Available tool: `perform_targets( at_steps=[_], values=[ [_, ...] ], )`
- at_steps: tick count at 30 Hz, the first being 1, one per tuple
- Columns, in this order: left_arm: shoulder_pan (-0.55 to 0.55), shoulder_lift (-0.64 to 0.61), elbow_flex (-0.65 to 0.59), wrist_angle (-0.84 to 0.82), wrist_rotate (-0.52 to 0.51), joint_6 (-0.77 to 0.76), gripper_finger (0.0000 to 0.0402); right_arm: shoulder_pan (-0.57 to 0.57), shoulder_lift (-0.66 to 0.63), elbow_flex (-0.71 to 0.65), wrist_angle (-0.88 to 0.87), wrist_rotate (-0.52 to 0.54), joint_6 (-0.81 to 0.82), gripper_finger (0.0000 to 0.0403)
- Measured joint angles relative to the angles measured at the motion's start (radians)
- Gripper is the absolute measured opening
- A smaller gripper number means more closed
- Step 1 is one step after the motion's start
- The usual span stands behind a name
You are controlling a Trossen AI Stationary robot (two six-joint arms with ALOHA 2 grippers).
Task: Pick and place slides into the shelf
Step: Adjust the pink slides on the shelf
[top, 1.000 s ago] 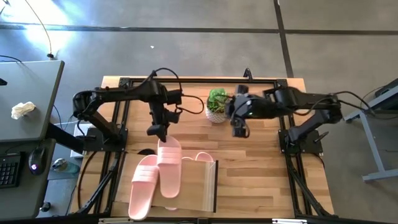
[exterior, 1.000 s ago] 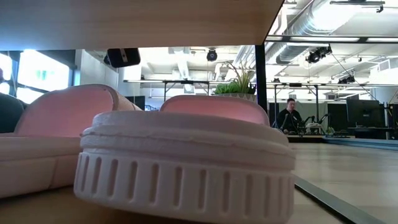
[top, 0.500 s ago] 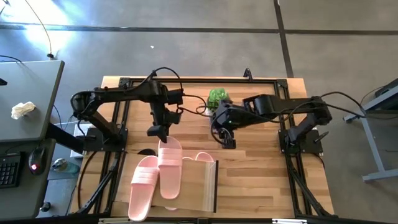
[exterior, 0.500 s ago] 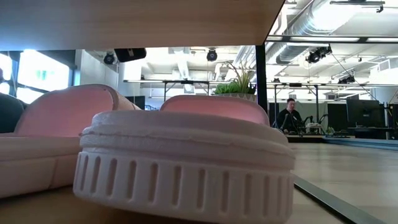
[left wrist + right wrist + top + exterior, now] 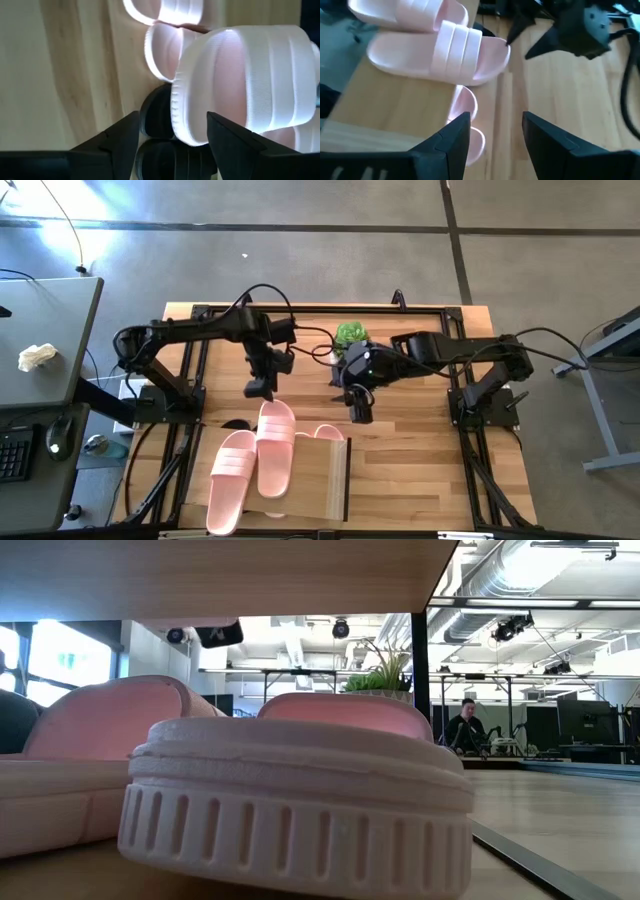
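Two light pink slides lie soles down on the shelf's light-wood top. The second one's far end overhangs the shelf's far edge. More pink slides and a black one poke out from under the shelf. My left gripper hovers open just beyond that overhanging end, its fingers on either side and apart from it. My right gripper is open above the table by the shelf's far right corner, with nothing between its fingers.
A small potted green plant stands at the table's far middle, behind my right arm. Bare tabletop lies to the right of the shelf. In the low view a person sits far off in the room.
My left gripper has opened, let go of the pink slide's far end and drawn back slightly toward the far edge. The slide stays lying on the shelf top. My right gripper has swung from beside the plant toward the left and near, to the shelf's far right corner.
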Motion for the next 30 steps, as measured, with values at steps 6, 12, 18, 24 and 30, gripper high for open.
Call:
perform_targets(
  at_steps=[6, 12, 18, 24, 30],
  values=[
    [0.025, -0.023, 0.012, -0.056, -0.034, -0.062, 0.0211, -0.046, 0.004, 0.000, 0.015, -0.103, 0.039, 0.0171],
    [0.014, -0.086, 0.184, -0.171, -0.182, -0.155, 0.0181, -0.069, 0.028, 0.000, -0.003, -0.111, -0.009, 0.0171],
    [-0.109, -0.164, 0.401, -0.292, -0.356, -0.305, 0.0158, -0.076, 0.057, -0.001, -0.041, -0.114, -0.049, 0.0171],
    [-0.389, -0.233, 0.497, -0.285, -0.602, -0.538, 0.0150, -0.076, 0.063, -0.001, -0.046, -0.088, -0.111, 0.0171],
    [-0.677, -0.237, 0.504, -0.300, -0.693, -0.815, 0.0150, -0.076, 0.063, -0.001, -0.073, -0.087, -0.143, 0.0171]
  ],
)
